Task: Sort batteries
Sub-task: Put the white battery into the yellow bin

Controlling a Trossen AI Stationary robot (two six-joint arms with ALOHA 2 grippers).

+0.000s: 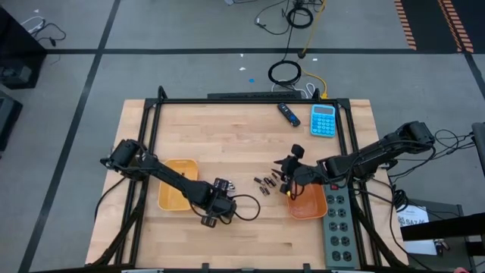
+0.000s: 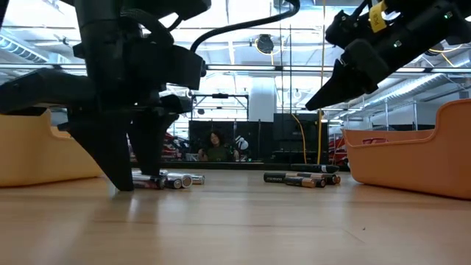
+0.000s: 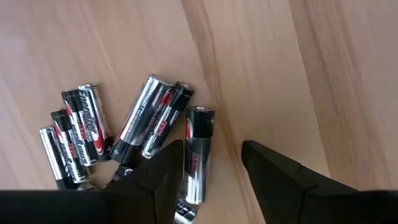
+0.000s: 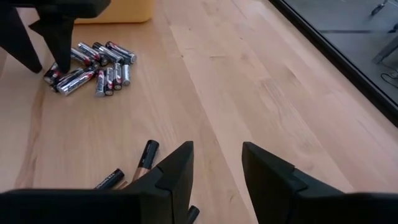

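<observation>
- Because the left gripper [image 3: 211, 168] stands tips-down at the silver batteries [image 3: 124, 134] just right of the yellow tray [image 1: 177, 195], the coming move turns on one cell: a silver battery [image 3: 198, 152] lies with its near end in the gap between the spread fingers, hard against one finger, its long axis running straight away from the wrist.
- That axis lies along the gap rather than across the fingers' faces, so I judge closing would squeeze the cell across its width, which suits a lift. The rest of the silver cluster fans off to one side of that finger, touching one another.
- Mid-table, the dark batteries [image 2: 302, 178] lie in a loose row, well apart from the silver ones and nearer the right arm.
- The right gripper [image 4: 214, 171] hangs above the table with fingers spread and empty, just left of the orange tray [image 1: 307, 203]; the dark cells lie below and beside its tips, untouched.
</observation>
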